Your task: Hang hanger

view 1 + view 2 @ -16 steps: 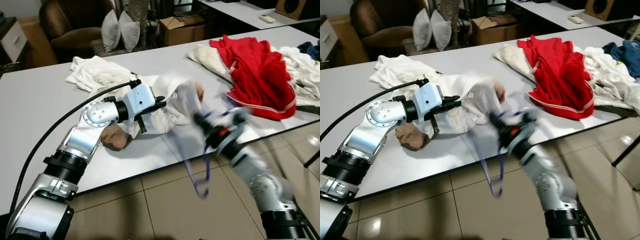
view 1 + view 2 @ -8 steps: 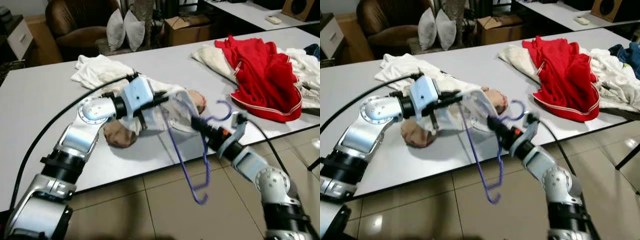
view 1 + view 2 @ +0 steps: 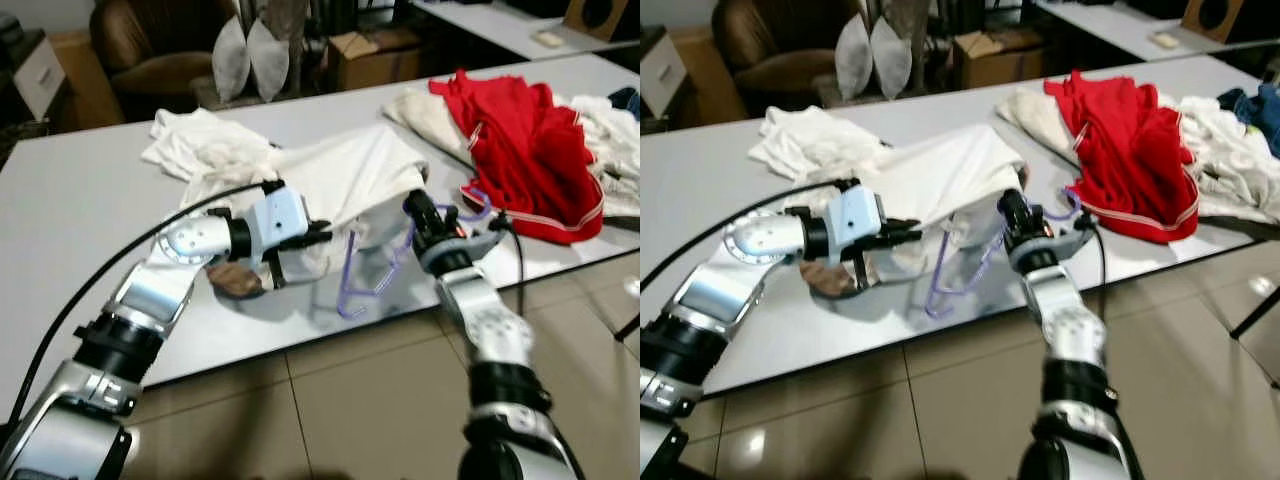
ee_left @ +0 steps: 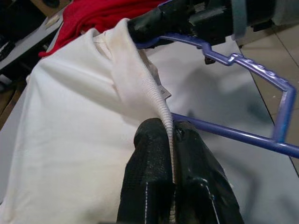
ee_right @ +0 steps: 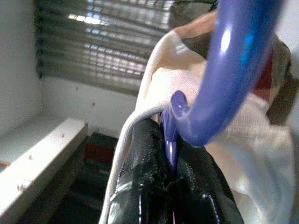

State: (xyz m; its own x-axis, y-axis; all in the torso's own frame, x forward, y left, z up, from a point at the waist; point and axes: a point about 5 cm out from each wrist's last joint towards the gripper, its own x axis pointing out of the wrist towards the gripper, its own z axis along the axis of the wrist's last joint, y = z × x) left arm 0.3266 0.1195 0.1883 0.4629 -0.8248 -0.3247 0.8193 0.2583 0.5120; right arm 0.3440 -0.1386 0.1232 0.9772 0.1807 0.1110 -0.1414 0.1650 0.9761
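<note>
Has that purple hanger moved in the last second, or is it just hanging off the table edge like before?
Yes. The purple hanger has gone up from below the table's front edge and in under the white shirt, held by the right gripper.

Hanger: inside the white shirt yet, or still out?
Partly in: the hanger passes under the white shirt, its lower bar still exposed.

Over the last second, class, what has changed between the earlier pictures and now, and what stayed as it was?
The right gripper has carried the purple hanger from beyond the table edge up into the white shirt, which is now lifted into a tent. The left gripper stays shut on the shirt's collar. The red garment and the table kept their places.
</note>
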